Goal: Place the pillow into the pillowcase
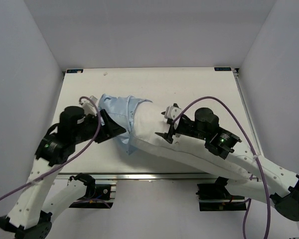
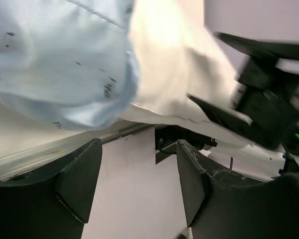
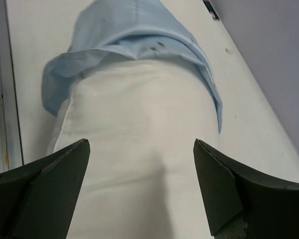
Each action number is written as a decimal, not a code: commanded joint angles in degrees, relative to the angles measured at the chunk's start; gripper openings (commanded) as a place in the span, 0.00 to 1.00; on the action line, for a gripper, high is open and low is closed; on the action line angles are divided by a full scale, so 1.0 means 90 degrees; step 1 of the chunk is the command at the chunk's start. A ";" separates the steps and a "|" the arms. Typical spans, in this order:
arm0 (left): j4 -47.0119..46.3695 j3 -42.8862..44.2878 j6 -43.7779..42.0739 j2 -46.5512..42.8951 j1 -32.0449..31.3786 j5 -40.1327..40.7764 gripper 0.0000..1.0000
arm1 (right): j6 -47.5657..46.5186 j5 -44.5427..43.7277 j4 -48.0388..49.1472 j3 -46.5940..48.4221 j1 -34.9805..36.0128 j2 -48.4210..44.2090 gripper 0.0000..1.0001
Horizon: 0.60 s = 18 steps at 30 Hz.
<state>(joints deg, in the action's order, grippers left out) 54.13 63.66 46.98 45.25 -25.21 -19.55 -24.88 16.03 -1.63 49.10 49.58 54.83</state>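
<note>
**Pillow part-sleeved; both sets of fingers spread**

Item position: The pillow lies on the white surface, across the centre, running diagonally from far-left to near-right. Its far-left end sits inside the pillowcase; the rest of the white body is bare. The right wrist view confirms this. The blue pillowcase is bunched in wrinkles over the far end, its open hem crosses the width of the pillow, and the surface shows alongside.

Left gripper: It is placed at the near-left side of the pillowcase, against or just beside the fabric; contact cannot be confirmed. In its own wrist view the left gripper has its fingers spread wide with nothing between them. The pillowcase bulges just above the tips, and the pillow emerges beside it.

Right gripper: It is positioned over the bare part of the pillow, near the hem. In the wrist view the right gripper has its fingers spread wide, one towards each side of the pillow's upper face. Whether they press the cloth cannot be told.

The pillow's near-right end passes beneath the right arm; its limit there cannot be made out.
</note>
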 commanded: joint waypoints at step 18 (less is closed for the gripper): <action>-0.1258 0.1891 -0.2641 0.2527 0.0028 0.0864 0.74 | 0.1691 0.1197 -0.0482 -0.0631 -0.0548 0.0705 0.62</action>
<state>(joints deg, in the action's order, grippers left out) 46.41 75.81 29.69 66.43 -25.17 -12.14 -7.77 23.88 -2.70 44.99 44.80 62.41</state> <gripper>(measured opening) 0.741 0.614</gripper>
